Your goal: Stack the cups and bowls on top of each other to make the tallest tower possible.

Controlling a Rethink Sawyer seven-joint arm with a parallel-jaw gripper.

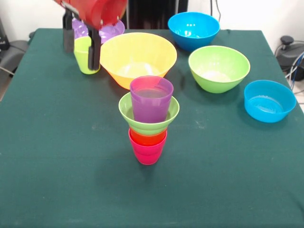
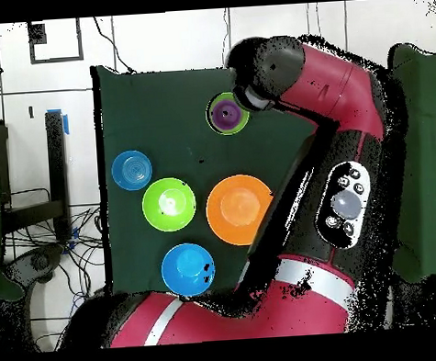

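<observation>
1. Green felt-like cloth covers the tabletop (image 1: 47,166), and the tower (image 1: 149,124) stands near its middle in the front view.
2. From the bottom, the tower is made up of a red-pink cup (image 1: 147,153), an orange cup (image 1: 147,137), a small lime green bowl (image 1: 148,116) and a purple cup (image 1: 151,99) seated inside that bowl.
3. At the far left corner, the pincer (image 1: 81,45) is seen with its dark fingers (image 1: 95,50) straddling a lime green cup (image 1: 84,54); the fingers are open, and the cup is not pinched.
4. A purple bowl (image 1: 109,31) is partly hidden behind the arm, just beside that cup.
5. Well apart from the tower lie a large orange-yellow bowl (image 1: 138,58), a medium lime green bowl (image 1: 219,68) and two blue bowls (image 1: 193,29) (image 1: 269,100).
6. In the overhead view only the tower's top is seen (image 2: 227,113), with the arm's head touching its outline.
7. Risks are judged as follows:
   - The purple cup sits wide-mouth up in a shallow bowl, so a sideways nudge could tip it.
   - The stack rests on a narrow cup base; a hard downward press off centre could topple everything.
   - If the lime green cup is gripped loosely, it could slip during carrying.
   - The orange-yellow bowl lies between cup and tower and could be clipped on a low path.
</observation>
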